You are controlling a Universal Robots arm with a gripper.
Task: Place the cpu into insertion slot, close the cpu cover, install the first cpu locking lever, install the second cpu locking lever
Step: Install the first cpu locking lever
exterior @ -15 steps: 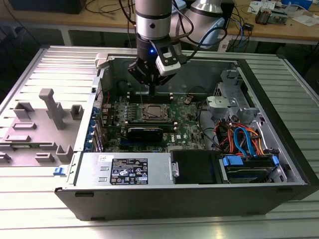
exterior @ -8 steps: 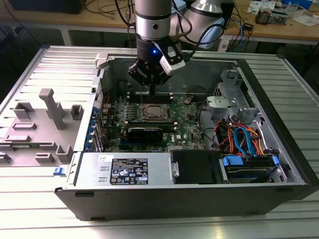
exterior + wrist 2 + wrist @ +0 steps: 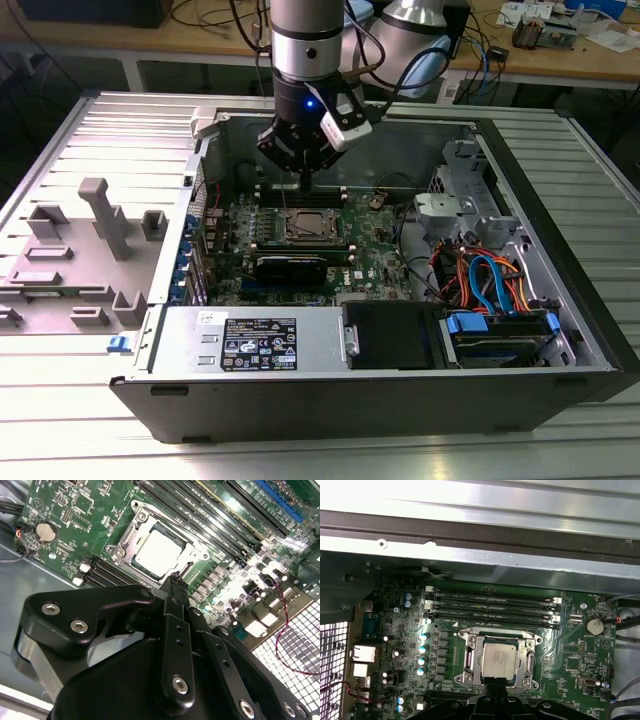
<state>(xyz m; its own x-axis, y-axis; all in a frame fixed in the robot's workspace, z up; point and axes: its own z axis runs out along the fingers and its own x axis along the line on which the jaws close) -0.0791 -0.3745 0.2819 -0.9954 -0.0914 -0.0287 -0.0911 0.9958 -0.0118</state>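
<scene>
The cpu [image 3: 308, 227] [image 3: 157, 552] [image 3: 497, 660] lies flat in the insertion slot [image 3: 287, 216] [image 3: 120, 551] [image 3: 535, 643] on the green board, its silvery top showing. The cpu cover [image 3: 199, 550] [image 3: 471, 655] lies down over it as a thin metal frame, with the chip showing through its window. My gripper [image 3: 303, 186] [image 3: 175, 579] [image 3: 495, 684] hangs over the slot's edge beside a bank of black memory slots [image 3: 490, 605]. Its fingers are shut together with nothing between them. I cannot tell whether the tip touches the socket or how the locking levers stand.
The board sits deep in an open computer case [image 3: 560, 300] with tall metal walls. A power supply [image 3: 255, 340] and a drive bay with coloured cables [image 3: 490, 280] fill the near and right parts. Grey plastic fixtures [image 3: 100, 220] stand on the table at the exterior view's left.
</scene>
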